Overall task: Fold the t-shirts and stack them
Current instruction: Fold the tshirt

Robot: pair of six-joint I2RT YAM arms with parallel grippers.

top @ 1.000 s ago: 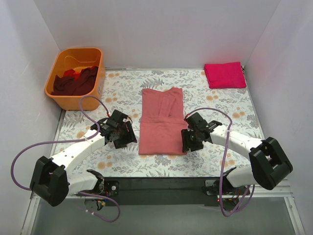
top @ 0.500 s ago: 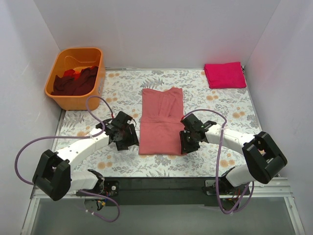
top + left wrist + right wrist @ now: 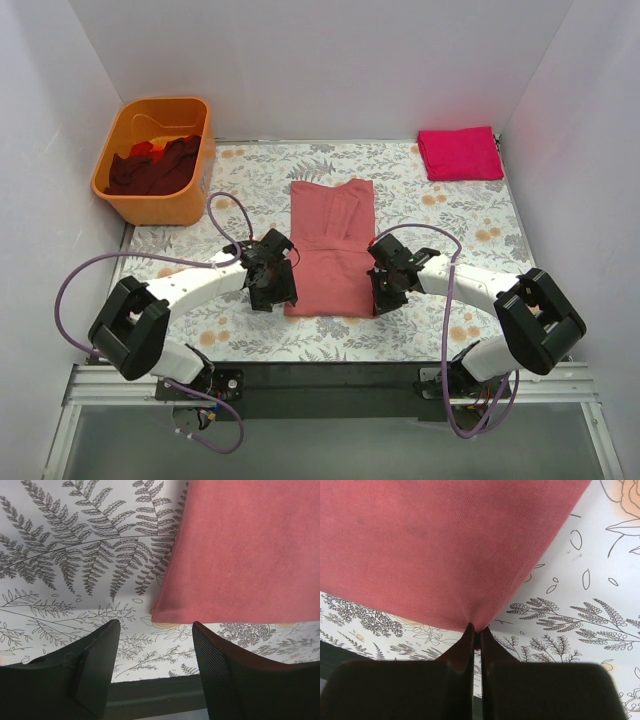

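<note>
A salmon-pink t-shirt [image 3: 331, 246] lies folded into a long strip mid-table, also in the left wrist view [image 3: 245, 555] and the right wrist view [image 3: 435, 545]. My right gripper [image 3: 383, 296] [image 3: 477, 629] is shut on its near right corner, the cloth pinched between the fingertips. My left gripper [image 3: 283, 296] [image 3: 156, 630] stands open just short of the near left corner, nothing between its fingers. A folded magenta t-shirt [image 3: 459, 153] lies at the far right. Dark maroon and red t-shirts [image 3: 153, 165] fill the tub.
An orange plastic tub [image 3: 121, 192] stands at the far left corner. White walls enclose the floral table cover [image 3: 250, 180] on three sides. A dark rail runs along the near table edge [image 3: 150, 695].
My right gripper has closed on the shirt's near right corner. My left arm has swung right, bringing its open gripper up to the near left corner.
</note>
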